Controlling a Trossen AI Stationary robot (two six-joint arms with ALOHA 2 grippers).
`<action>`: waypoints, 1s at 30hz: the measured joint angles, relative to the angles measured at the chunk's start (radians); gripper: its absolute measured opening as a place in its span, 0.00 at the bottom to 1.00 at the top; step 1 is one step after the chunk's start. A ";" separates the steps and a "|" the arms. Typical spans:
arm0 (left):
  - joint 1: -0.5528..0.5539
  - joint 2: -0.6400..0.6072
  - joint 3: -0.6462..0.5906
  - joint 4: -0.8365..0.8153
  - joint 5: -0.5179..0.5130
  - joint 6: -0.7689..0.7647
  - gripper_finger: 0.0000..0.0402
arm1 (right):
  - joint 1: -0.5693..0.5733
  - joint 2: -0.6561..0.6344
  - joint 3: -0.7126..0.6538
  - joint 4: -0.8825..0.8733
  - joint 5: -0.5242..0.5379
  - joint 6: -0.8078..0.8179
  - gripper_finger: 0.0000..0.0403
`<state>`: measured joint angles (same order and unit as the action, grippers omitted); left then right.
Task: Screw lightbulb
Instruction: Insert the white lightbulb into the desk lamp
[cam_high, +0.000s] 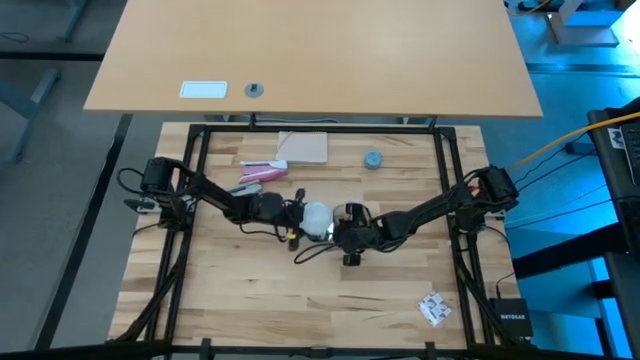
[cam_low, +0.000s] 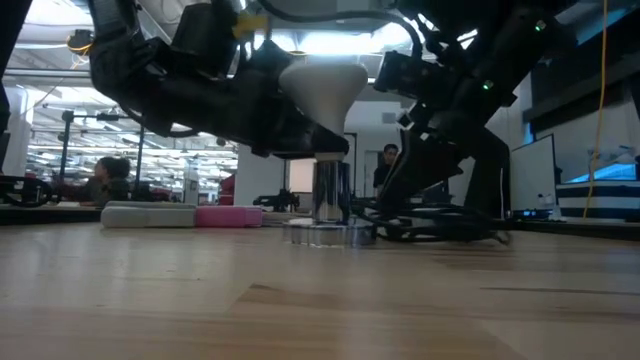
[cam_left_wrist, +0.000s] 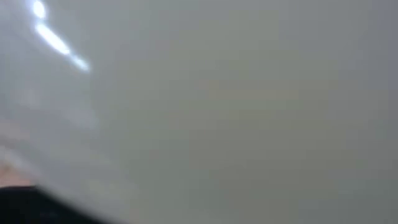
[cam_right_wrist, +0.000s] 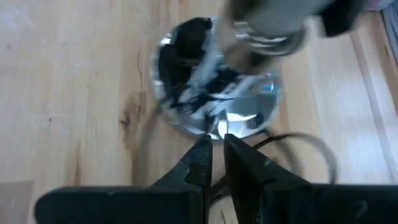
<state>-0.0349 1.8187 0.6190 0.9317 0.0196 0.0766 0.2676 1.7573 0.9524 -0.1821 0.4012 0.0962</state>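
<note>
The lightbulb (cam_low: 322, 82) is white and stands upright, narrow end down, over the silvery socket (cam_low: 330, 205) in the middle of the table. My left gripper (cam_high: 300, 215) reaches in from the table's left and is shut on it; the bulb's white surface (cam_left_wrist: 236, 112) fills the left wrist view. My right gripper (cam_right_wrist: 214, 148) comes from the table's right, slanting down, with its fingers nearly together at the rim of the socket's round base (cam_right_wrist: 236, 115). A black cord (cam_right_wrist: 305, 142) leaves the socket. My left gripper holds the bulb by its narrower neck under the globe, coming in about level from the table's left. The gripper's own body hides the fingers' exact places. The bulb stays upright, its grey narrow end (cam_low: 326, 156) down at the socket's top. My right gripper has its two fingertips nearly together above and beside the socket's round silvery base (cam_right_wrist: 214, 132), not gripping it, slanting down from the table's right. The base lies flat on the table.
At the table's back lie a pink and white object (cam_high: 260, 172), a tan sheet (cam_high: 305, 148) and a small blue-grey cap (cam_high: 372, 159). A crumpled white scrap (cam_high: 433, 308) lies near the front right. A black frame (cam_high: 446, 170) borders the table. People sit in the room behind.
</note>
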 joint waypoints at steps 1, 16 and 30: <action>-0.001 0.000 0.000 0.000 0.023 0.010 0.38 | 0.000 0.000 0.000 0.001 0.001 -0.003 0.12; 0.011 0.006 -0.005 0.056 0.145 -0.074 0.38 | 0.000 0.000 0.000 -0.001 0.010 -0.027 0.12; 0.037 0.005 -0.004 0.088 0.126 -0.115 0.38 | 0.000 0.000 0.000 0.014 0.204 0.053 0.33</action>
<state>0.0025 1.8235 0.6151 1.0200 0.1459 -0.0383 0.2672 1.7573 0.9524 -0.1683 0.6048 0.1495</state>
